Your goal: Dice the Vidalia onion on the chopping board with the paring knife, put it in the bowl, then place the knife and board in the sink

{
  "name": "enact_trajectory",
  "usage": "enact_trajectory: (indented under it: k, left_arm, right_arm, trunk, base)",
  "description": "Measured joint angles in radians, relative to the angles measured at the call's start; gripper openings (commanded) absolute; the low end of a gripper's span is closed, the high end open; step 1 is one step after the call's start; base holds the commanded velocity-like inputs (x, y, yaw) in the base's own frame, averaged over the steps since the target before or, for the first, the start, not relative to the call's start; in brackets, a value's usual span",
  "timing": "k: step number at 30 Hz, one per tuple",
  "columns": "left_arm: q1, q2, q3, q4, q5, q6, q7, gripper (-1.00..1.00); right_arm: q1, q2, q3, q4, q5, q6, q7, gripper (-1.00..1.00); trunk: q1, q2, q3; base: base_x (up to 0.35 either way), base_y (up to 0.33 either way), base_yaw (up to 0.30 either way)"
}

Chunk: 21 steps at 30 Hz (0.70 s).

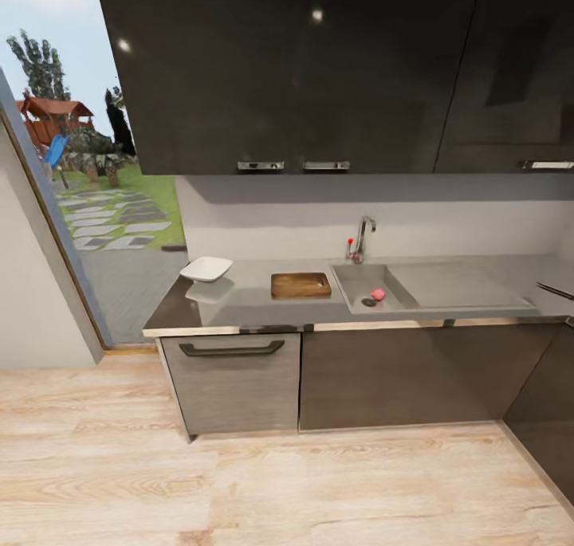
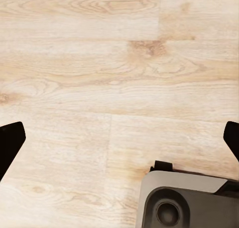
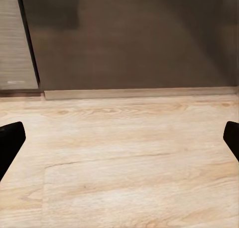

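Observation:
In the head view the pinkish Vidalia onion (image 1: 377,294) lies in the grey sink (image 1: 399,275) beside the round drain. Left of the basin, a brown chopping board (image 1: 300,284) lies flat on the dark countertop (image 1: 247,303). Further left stands the white bowl (image 1: 206,269). The paring knife is not visible. My left gripper (image 2: 119,143) is open over the wooden floor, its dark fingertips (image 2: 10,143) far apart. My right gripper (image 3: 119,143) is open too, low above the floor and facing the cabinet fronts, with nothing between its fingers.
A chrome tap (image 1: 363,239) with a red knob stands behind the basin. Black wall cabinets (image 1: 319,68) hang above. A drawer front with a dark handle (image 1: 231,348) sits under the bowl. A doorway (image 1: 88,195) opens to a garden. The robot's base (image 2: 184,203) shows.

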Motion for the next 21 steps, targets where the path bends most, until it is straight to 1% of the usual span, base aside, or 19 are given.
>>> enact_trajectory:
  k: [21]
  left_arm:
    - [0.0, 0.0, -0.003, 0.0, -0.002, -0.003, -0.004, 1.0]
  right_arm:
    - [0.0, 0.001, -0.001, -0.001, 0.0, 0.001, -0.001, 1.0]
  trunk:
    - [0.0, 0.0, 0.0]
  base:
    - [0.0, 0.0, 0.0]
